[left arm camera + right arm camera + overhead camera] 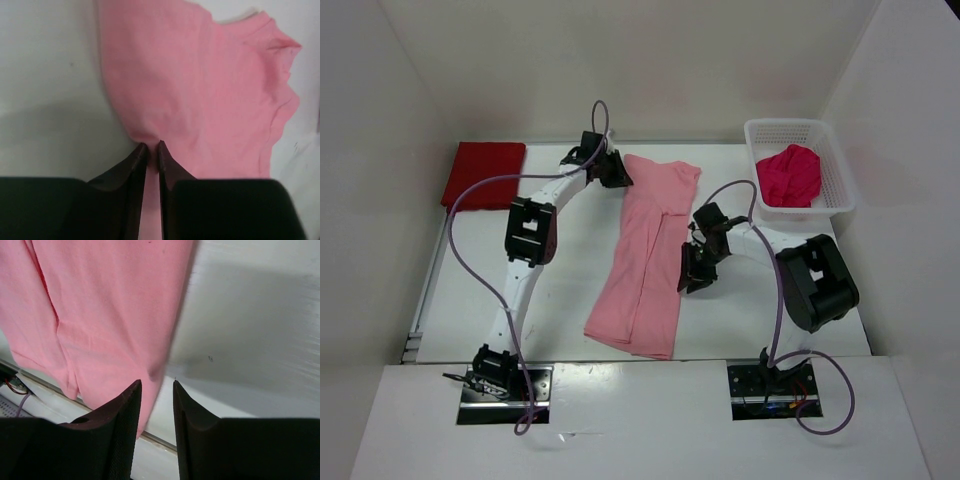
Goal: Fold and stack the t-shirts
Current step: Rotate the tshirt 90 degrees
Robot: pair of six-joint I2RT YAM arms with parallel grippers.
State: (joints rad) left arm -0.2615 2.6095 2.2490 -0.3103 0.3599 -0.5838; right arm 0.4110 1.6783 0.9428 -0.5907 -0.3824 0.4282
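In the middle of the table [560,300] the pink t-shirt [645,250] lies halved lengthwise, the left gripper [150,146] pinched almost shut on its far end and the right gripper [157,384] parted and empty beside its edge, so the crosswise fold probably needs a fresh grip there.

pink shirt [645,255] lay lengthwise mid table [570,300] | red shirt [483,172] sat folded at far left corner | basket [835,180] at far right corner held crimson shirt [790,175] | left gripper [610,168] at pink shirt's far end
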